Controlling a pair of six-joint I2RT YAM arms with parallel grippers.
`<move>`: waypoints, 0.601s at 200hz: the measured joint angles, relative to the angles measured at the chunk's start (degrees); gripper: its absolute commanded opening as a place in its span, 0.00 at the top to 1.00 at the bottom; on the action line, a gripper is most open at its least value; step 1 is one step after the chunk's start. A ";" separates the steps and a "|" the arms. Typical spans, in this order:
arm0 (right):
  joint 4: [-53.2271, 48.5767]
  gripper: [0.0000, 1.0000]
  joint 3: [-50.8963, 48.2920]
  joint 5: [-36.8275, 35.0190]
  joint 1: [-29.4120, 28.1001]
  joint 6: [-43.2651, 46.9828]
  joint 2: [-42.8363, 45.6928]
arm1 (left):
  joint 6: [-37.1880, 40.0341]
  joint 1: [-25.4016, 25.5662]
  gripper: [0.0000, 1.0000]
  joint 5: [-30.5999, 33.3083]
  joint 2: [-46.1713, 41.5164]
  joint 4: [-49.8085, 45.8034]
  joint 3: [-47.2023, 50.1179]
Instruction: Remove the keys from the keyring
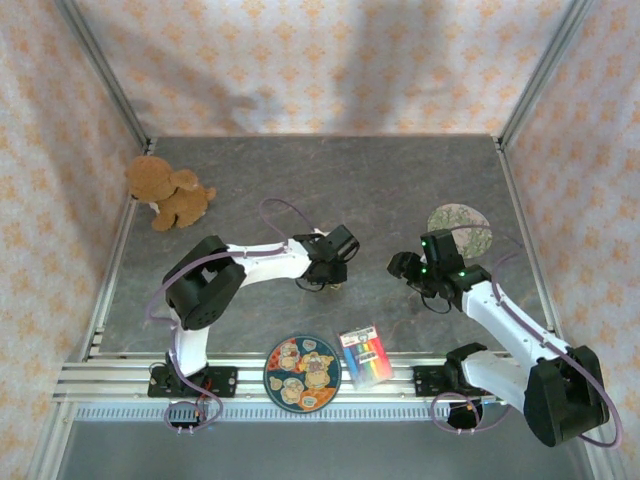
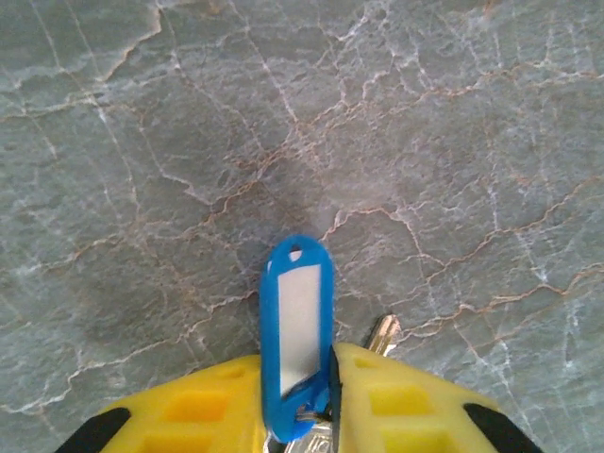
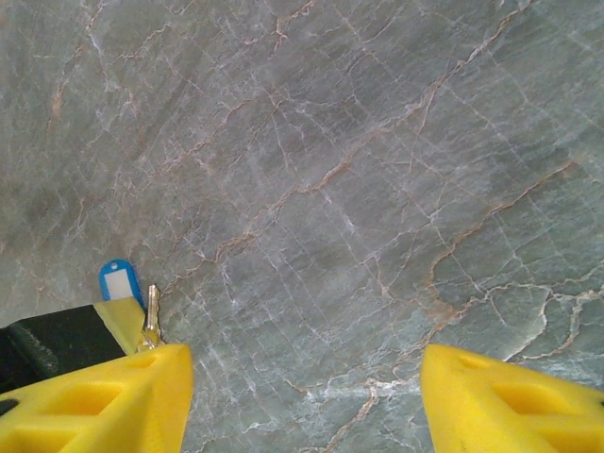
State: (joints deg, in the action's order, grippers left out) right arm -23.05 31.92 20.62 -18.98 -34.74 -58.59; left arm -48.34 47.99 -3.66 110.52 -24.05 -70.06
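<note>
Grasping of the bunch is the step in hand: the left hand (image 2: 297,363) is seen clamped on the blue tag (image 2: 297,302), which lies face up between its fingers and points away from the wrist. The key (image 2: 382,332) shows just beside that hand's right finger, its tip poking out ahead over the surface (image 2: 283,113); the ring (image 2: 311,411) is mostly hidden between the fingers. The right hand (image 3: 302,387) is held with fingers wide apart and nothing between them, the key ahead and off to its left. Next, the key is judged to need pinching by the right hand, then working round the ring while the tag is gripped firmly.
</note>
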 measured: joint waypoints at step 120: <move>0.48 0.42 -0.85 0.20 0.00 -0.79 1.38 | 3.43 -1.79 1.00 -0.04 -3.91 -2.12 -1.79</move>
State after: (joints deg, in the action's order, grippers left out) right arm -22.57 31.07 20.82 -18.98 -35.53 -57.21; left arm -44.91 46.19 -3.70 106.61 -26.17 -71.85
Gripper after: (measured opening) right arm 0.595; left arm 0.051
